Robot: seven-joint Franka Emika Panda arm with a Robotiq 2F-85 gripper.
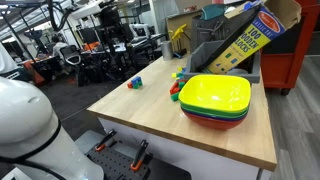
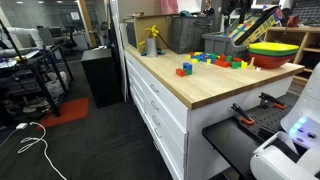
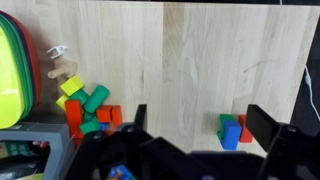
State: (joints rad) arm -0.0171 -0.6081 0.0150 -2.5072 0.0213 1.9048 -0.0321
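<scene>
So, the wrist view looks straight down at the wooden tabletop (image 3: 200, 50), and the gripper (image 3: 193, 125) hangs above it with its jaws spread wide and nothing between them. The nearest thing is the little clump of blocks (image 3: 232, 130), blue, green and red. It sits just inside the finger on the right side of that picture, so it's off to that side of the gap rather than centred. It's a tight clump, with no real long axis I can make out. The bigger block pile (image 3: 88, 108) is well apart on the opposite side, beside the stacked bowls (image 3: 10, 70). The gripper points straight down and looks to be up off the table. The exterior views show the robot's white body (image 1: 25, 120), and the dark gripper itself near the top.
</scene>
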